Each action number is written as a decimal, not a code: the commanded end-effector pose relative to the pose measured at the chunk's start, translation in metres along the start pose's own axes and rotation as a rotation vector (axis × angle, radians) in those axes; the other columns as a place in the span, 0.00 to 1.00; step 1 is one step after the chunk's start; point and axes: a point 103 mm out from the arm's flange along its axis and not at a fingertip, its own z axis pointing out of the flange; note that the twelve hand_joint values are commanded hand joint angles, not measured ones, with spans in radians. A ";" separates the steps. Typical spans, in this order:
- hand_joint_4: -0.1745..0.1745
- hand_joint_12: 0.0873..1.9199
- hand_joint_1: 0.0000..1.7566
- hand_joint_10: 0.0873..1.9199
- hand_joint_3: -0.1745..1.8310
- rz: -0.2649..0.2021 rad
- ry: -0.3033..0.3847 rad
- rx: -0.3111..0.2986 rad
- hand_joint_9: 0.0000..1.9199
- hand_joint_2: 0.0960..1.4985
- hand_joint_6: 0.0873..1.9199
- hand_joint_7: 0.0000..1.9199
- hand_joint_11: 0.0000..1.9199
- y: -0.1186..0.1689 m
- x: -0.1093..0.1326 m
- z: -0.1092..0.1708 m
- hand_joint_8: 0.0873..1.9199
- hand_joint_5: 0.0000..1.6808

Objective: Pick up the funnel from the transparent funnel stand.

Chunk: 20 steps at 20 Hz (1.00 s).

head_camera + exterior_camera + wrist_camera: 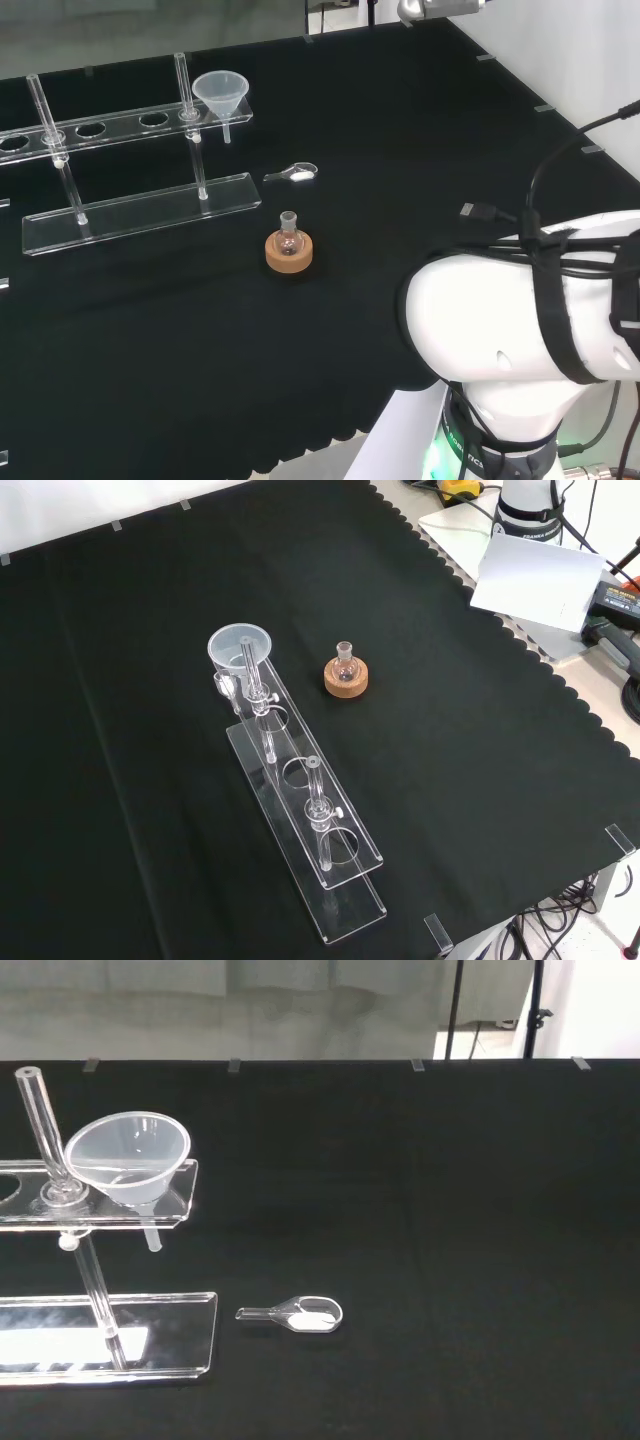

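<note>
A clear funnel [221,92] sits upright in the end hole of the transparent funnel stand [140,215], at the shelf's right end in the head view. In the front view the funnel [241,648] is at the far end of the stand [330,885]. The wrist view looks at the funnel [128,1157] from the side, with its stem hanging below the shelf of the stand [110,1332]. The arm's white link [530,320] is at the head view's lower right, well away from the stand.
A small round flask on a cork ring [289,250] stands near the stand's base [346,675]. A small clear scoop [293,173] with white powder lies on the cloth by the funnel end [300,1313]. The shelf's other holes [90,130] hold no funnel.
</note>
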 end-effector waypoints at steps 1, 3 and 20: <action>0.54 0.69 0.00 0.30 0.31 0.027 0.001 0.003 0.07 0.77 0.00 0.00 0.04 0.008 -0.002 0.004 0.22 0.13; 0.54 0.69 0.00 0.30 0.31 0.029 -0.002 0.007 0.07 0.77 0.00 0.00 0.04 0.014 -0.004 0.008 0.22 0.13; 0.51 0.71 0.07 0.31 0.26 -0.188 -0.017 0.130 0.08 0.70 0.00 0.02 0.03 0.140 0.044 0.062 0.23 0.13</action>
